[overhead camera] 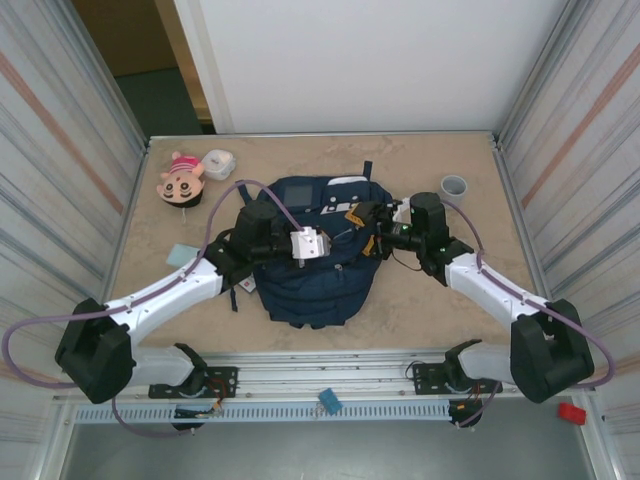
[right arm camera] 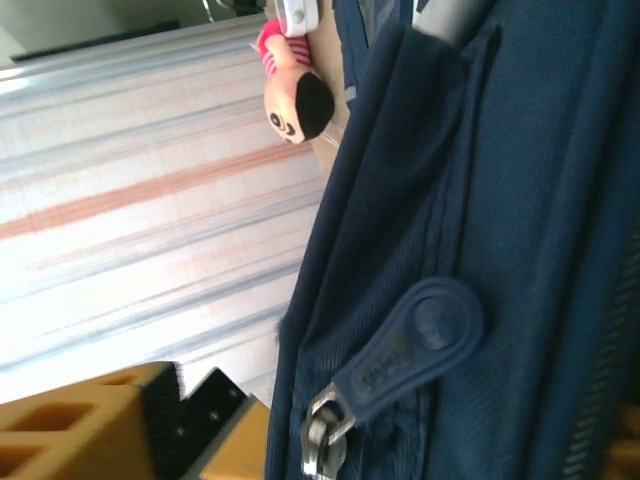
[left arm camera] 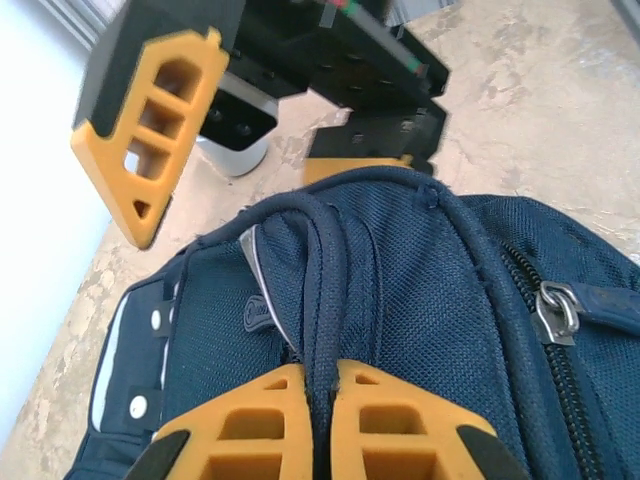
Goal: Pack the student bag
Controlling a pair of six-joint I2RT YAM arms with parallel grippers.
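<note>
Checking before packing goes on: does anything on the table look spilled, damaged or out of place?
Nothing stands out. The student bag lies flat with no visible damage, the left pincer shut on the edge of its front pocket. The doll, white case and grey cup sit apart near the far edge, nothing spilled.
</note>
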